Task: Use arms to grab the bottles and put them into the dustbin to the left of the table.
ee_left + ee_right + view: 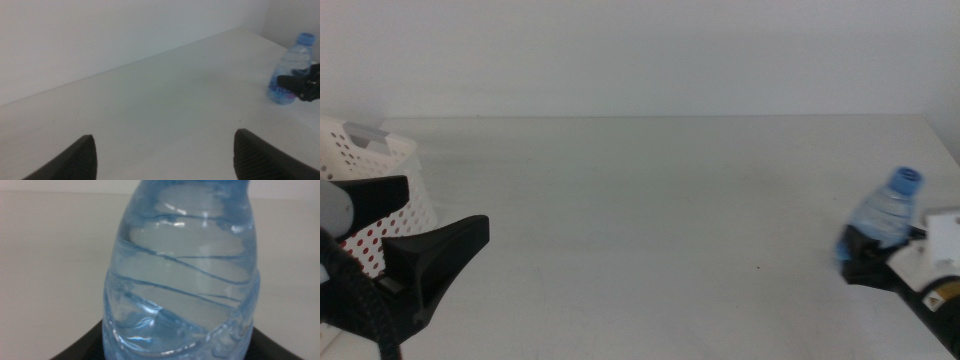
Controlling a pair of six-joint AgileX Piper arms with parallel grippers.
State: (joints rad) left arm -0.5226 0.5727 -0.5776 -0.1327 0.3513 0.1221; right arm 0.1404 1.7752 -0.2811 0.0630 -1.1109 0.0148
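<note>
The right gripper (860, 255) holds the small clear water bottle (885, 215) near the right edge of the white worktop (660, 220), its jaws clamped on the bottle's lower body; the blue cap tilts to the right. The left gripper (415, 235) waits at the near left, jaws spread wide and holding nothing, just beside the white perforated bin (380, 165).

Counter (650, 210) middle: I see bare surface from side to side, free to cross.
Left edge: dustbin (380, 185) blocks my path.
Right edge: water bottle (885, 215) is held in my right gripper.
</note>
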